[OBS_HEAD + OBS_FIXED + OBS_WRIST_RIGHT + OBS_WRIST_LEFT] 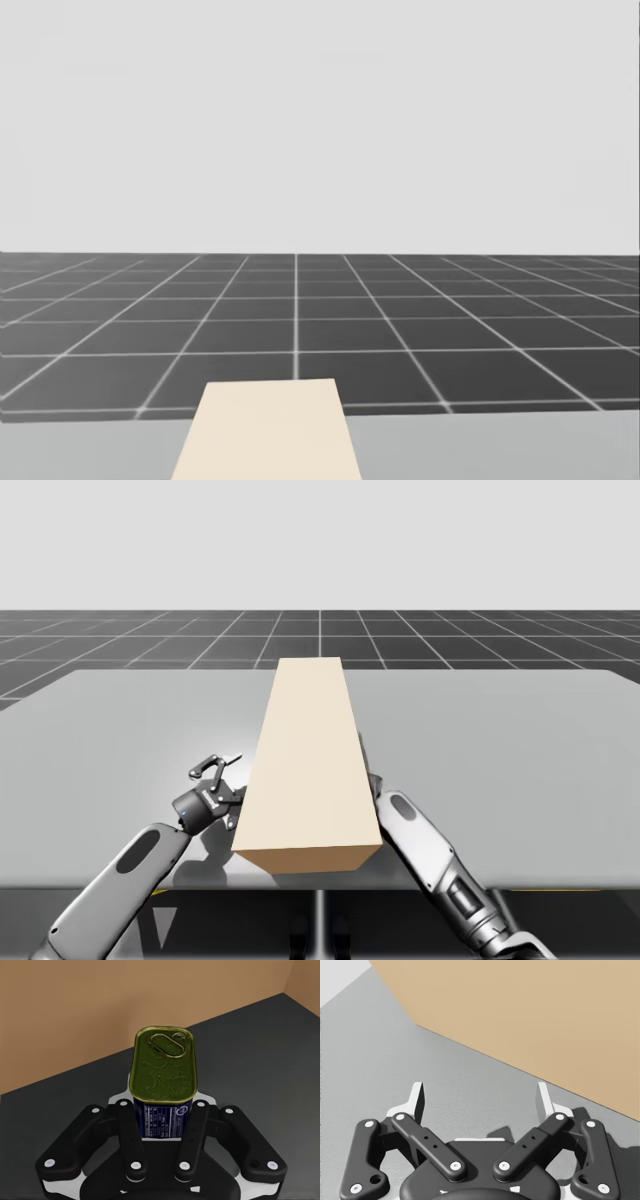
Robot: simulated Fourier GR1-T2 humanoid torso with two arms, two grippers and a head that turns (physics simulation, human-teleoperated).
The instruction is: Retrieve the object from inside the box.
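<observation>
Grey table [120, 730] over a dark gridded floor [100, 640], with a blank pale backdrop; a long tan box [305, 770] lies at the centre of the high view. Inside it, before tan walls and a dark base, is an upright rectangular can [162, 1067] with an olive-gold lid, a pull tab and a blue label, clamped between the fingers of the right gripper [162, 1110]. Left gripper [220, 767], lower left, is spread wide over bare table just beside the box.
</observation>
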